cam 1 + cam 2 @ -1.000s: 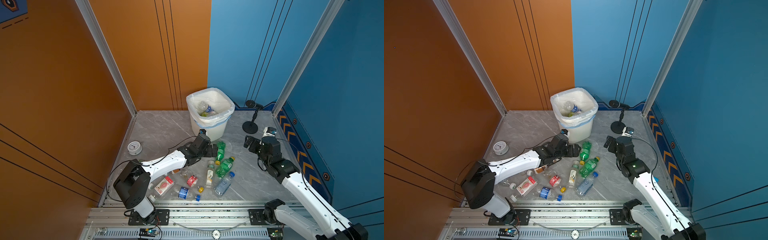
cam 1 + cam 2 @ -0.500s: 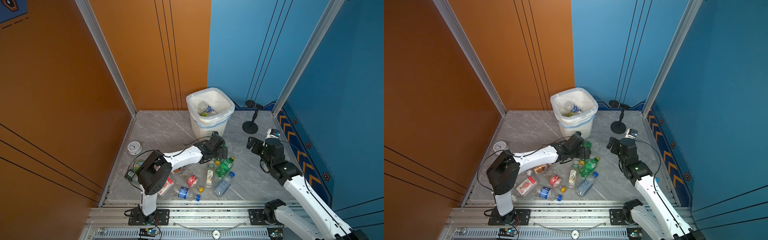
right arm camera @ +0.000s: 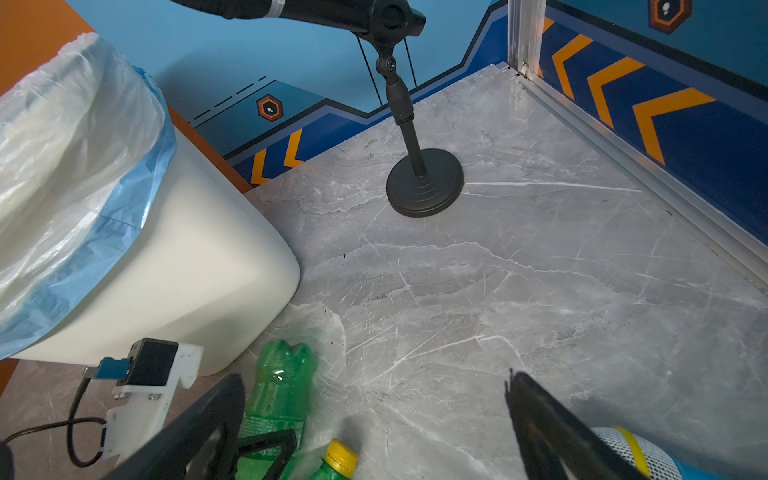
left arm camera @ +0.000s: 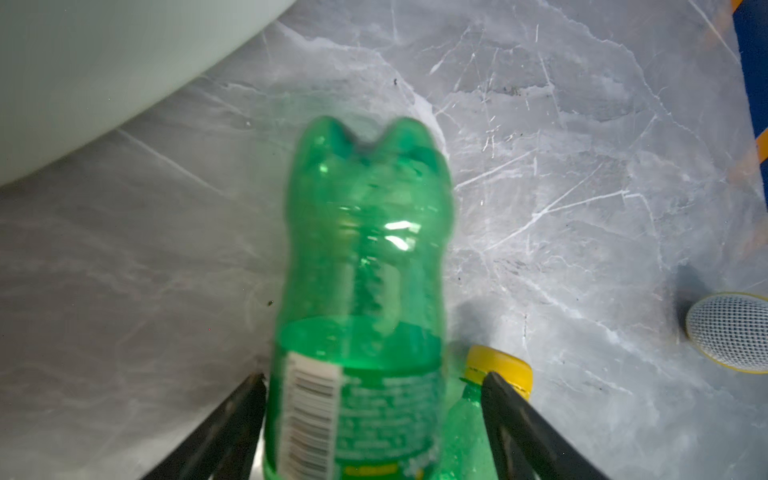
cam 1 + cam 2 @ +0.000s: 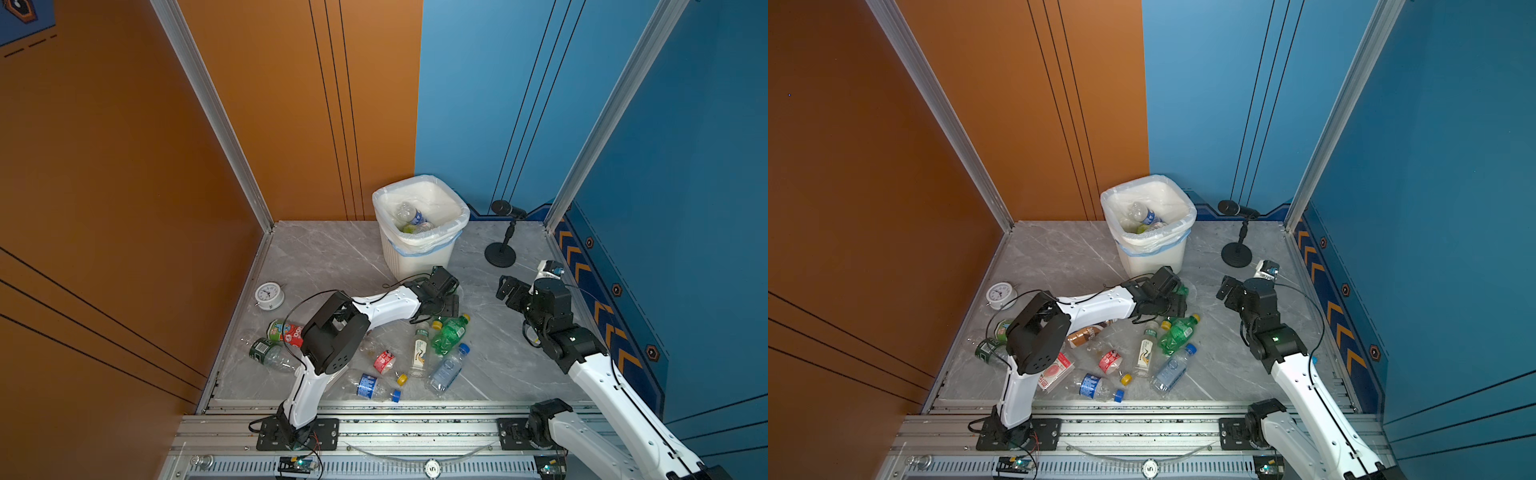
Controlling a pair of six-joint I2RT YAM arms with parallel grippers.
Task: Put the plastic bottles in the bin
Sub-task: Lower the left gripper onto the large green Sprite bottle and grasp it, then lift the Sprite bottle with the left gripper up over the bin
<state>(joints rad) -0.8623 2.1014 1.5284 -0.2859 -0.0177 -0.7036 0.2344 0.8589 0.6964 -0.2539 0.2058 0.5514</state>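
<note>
Left wrist view: left gripper [image 4: 372,376] jaws straddle a green bottle [image 4: 361,232], firm clamp unclear, bin [image 4: 83,62] just ahead beyond them; right gripper [image 3: 375,374] gapes empty; both top views show few binned bottles [image 5: 409,216], around ten loose bottles [image 5: 446,368] left on floor [image 5: 332,257]

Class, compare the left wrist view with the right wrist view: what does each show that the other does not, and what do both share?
Left wrist only: the barcode on the green plastic bottle.
Right wrist only: the black microphone stand with a round base, the translucent blue-edged liner bag, the left arm's white camera mount, and the open, empty right gripper.
Both: that green bottle, a yellow-capped green bottle, the white plastic bin, the grey marble floor and a mesh-headed toy microphone.
</note>
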